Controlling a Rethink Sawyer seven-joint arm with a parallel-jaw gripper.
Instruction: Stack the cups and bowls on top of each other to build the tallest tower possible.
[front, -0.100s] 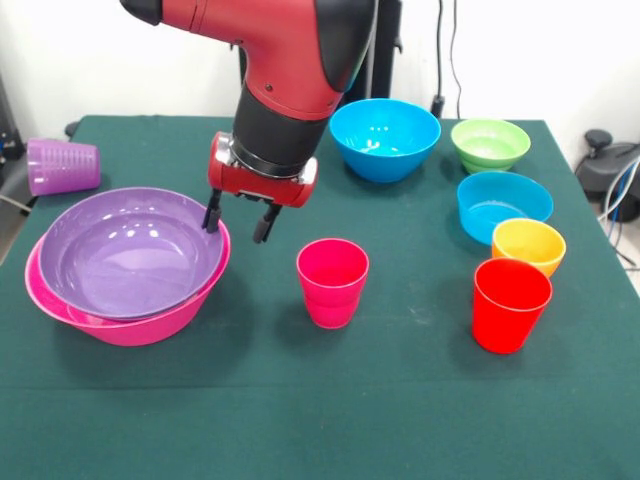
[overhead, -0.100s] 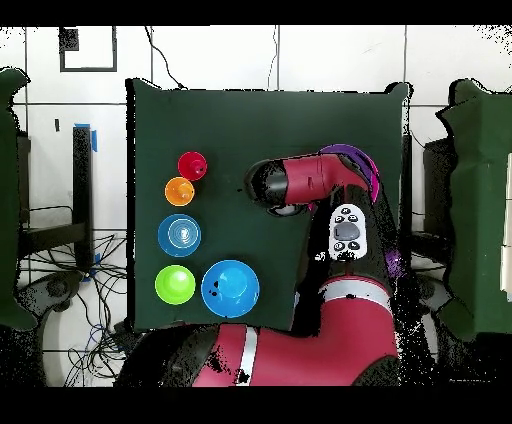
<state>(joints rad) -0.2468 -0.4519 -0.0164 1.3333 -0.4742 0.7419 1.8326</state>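
The gripper (front, -0.100s: 239, 224) hangs with its fingers apart and empty at the right rim of the purple bowl (front, -0.100s: 125, 250), which sits nested in the pink bowl (front, -0.100s: 130, 322) at left of frame. The magenta cup (front, -0.100s: 332, 281) stands centre, the red cup (front, -0.100s: 510, 304) lower right, and the purple cup (front, -0.100s: 62, 165) lies toppled upper left.
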